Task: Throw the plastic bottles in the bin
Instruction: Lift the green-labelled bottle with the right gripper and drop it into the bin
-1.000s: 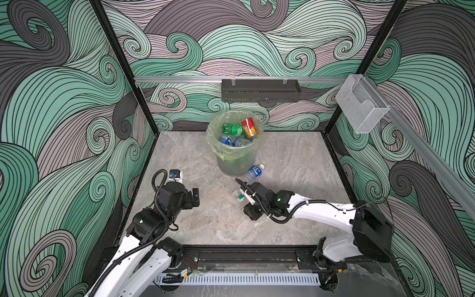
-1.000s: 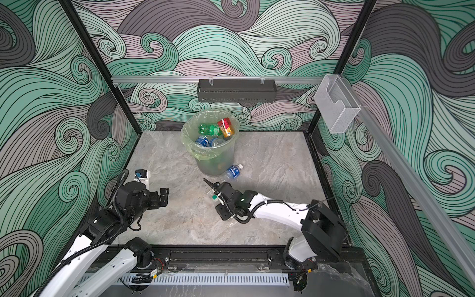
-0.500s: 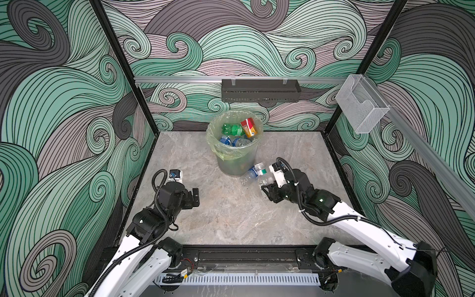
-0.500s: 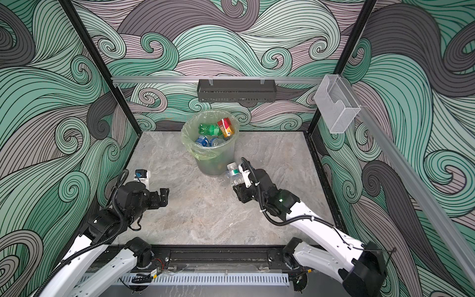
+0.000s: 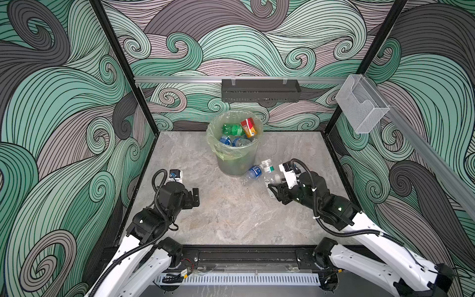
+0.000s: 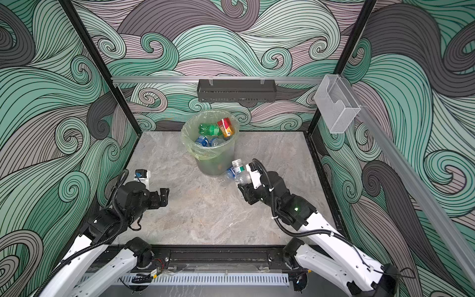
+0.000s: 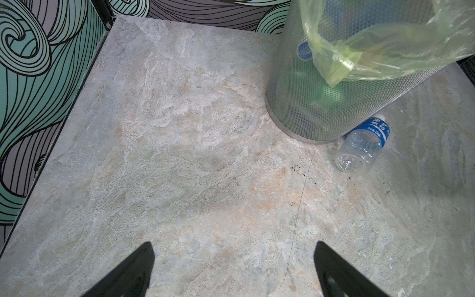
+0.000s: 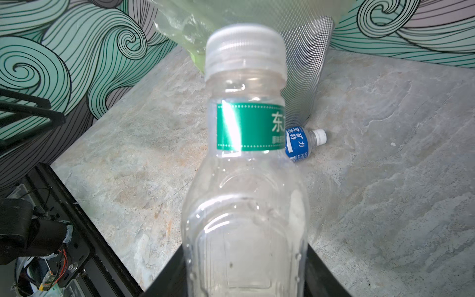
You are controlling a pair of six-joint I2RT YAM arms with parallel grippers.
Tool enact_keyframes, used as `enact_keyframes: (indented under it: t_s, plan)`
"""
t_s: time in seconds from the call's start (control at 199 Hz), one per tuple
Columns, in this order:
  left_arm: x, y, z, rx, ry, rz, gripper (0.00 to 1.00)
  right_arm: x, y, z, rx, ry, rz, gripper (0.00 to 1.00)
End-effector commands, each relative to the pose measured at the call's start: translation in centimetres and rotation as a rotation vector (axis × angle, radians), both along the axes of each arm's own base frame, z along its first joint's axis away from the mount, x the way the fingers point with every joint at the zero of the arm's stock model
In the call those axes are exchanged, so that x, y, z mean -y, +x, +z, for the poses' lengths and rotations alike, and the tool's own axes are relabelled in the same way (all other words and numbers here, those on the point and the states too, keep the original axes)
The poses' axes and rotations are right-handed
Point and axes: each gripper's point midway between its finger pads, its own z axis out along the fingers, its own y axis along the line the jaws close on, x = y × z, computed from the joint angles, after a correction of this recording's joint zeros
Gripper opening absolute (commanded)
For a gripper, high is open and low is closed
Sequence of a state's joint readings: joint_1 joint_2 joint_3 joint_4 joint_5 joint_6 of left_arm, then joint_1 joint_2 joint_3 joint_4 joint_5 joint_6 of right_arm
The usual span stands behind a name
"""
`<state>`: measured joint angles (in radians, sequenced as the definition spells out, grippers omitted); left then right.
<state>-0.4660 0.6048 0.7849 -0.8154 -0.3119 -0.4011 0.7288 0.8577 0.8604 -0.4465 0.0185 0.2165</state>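
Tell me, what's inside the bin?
On top in the bin lie a green bottle, a red and orange item, a blue-labelled bottle and a clear bottle. Whatever lies under them is covered; only coloured blurs show through the wall.

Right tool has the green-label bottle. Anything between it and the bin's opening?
Nothing visible blocks it. The green-label bottle in the right tool is beside the bin, seemingly below the rim, so it must likely be lifted higher to clear the wall. The blue-label bottle lies on the table at the bin's base, below that path.
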Motion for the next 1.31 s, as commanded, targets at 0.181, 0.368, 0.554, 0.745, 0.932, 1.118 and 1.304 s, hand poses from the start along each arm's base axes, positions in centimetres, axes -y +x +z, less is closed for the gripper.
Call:
enact_keyframes:
  t_s: [0.181,0.368,0.554,0.745,0.932,1.118,1.304]
  plan:
    - [-0.1,-0.1,0.3,0.009,-0.015,0.008,0.99,-5.8,5.6,12.7,0.181,0.071,0.159,0.55]
    - [0.2,-0.2,1.0,0.043,-0.059,0.001,0.99,-12.7,13.7,17.0,0.132,0.085,0.304,0.7]
    - [0.6,-0.6,1.4,0.073,-0.101,-0.023,0.99,-14.9,15.2,17.0,0.115,0.074,0.356,0.87]
    - [1.1,-0.4,1.1,0.057,-0.11,-0.039,0.99,-12.2,13.3,16.6,0.172,0.084,0.288,0.91]
    - [1.2,0.0,1.0,0.045,-0.09,-0.043,0.99,-8.4,11.6,14.9,0.168,0.079,0.158,0.91]
    - [0.9,-0.2,1.0,0.048,-0.08,-0.033,0.99,-4.6,11.7,11.1,0.11,0.098,-0.041,0.88]
    - [0.5,-0.5,1.2,0.06,-0.076,-0.023,0.99,-1.3,12.4,4.0,-0.019,0.148,-0.278,0.84]
